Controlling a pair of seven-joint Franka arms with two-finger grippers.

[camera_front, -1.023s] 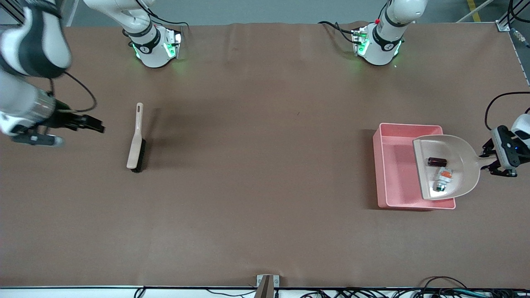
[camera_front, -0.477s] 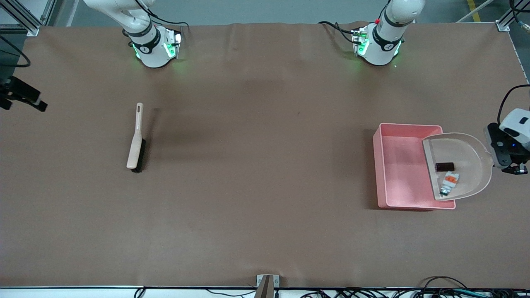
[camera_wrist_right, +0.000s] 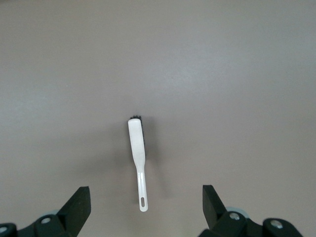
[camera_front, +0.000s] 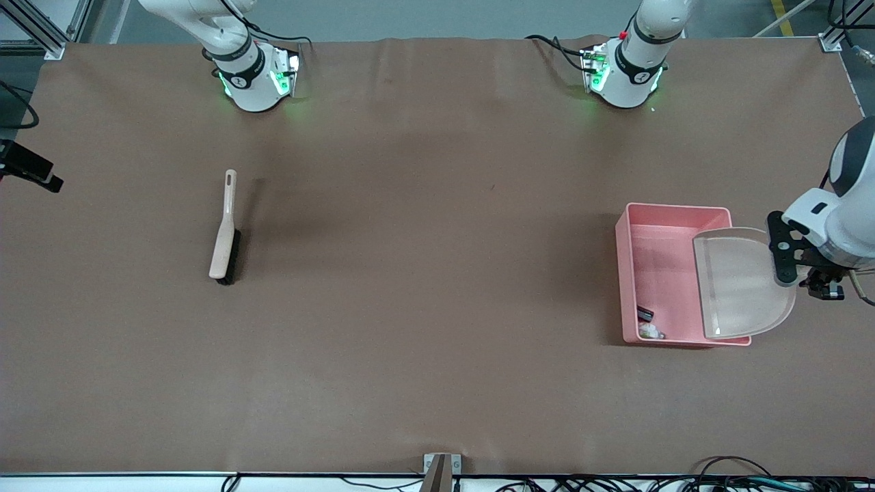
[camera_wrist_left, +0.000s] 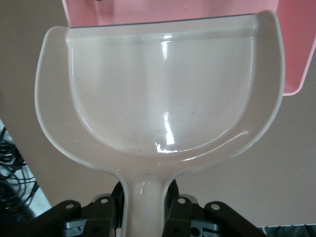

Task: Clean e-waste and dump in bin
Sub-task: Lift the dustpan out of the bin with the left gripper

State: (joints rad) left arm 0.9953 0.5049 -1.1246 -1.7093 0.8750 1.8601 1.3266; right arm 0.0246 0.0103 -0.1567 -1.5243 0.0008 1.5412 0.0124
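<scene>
The pink bin (camera_front: 623, 273) stands toward the left arm's end of the table. The e-waste lies inside it, in the corner nearest the front camera: the dark block (camera_front: 644, 314) and the white-grey piece (camera_front: 650, 333). My left gripper (camera_front: 786, 263) is shut on the handle of the beige dustpan (camera_front: 742, 283), which it holds tilted over the bin with its pan empty. The left wrist view shows the empty dustpan (camera_wrist_left: 158, 94), my gripper (camera_wrist_left: 144, 210) round its handle, and the bin's wall (camera_wrist_left: 296, 49). My right gripper (camera_wrist_right: 146, 210) is open and empty, high over the table.
A beige brush (camera_front: 224, 236) with black bristles lies on the brown table toward the right arm's end; it also shows in the right wrist view (camera_wrist_right: 137, 148). Part of the right arm's hand (camera_front: 31, 171) shows at the edge of the front view.
The dustpan has tipped over the bin, and the two e-waste bits slid out of it into the bin's near corner. The right arm drew away from the brush to the table's end.
</scene>
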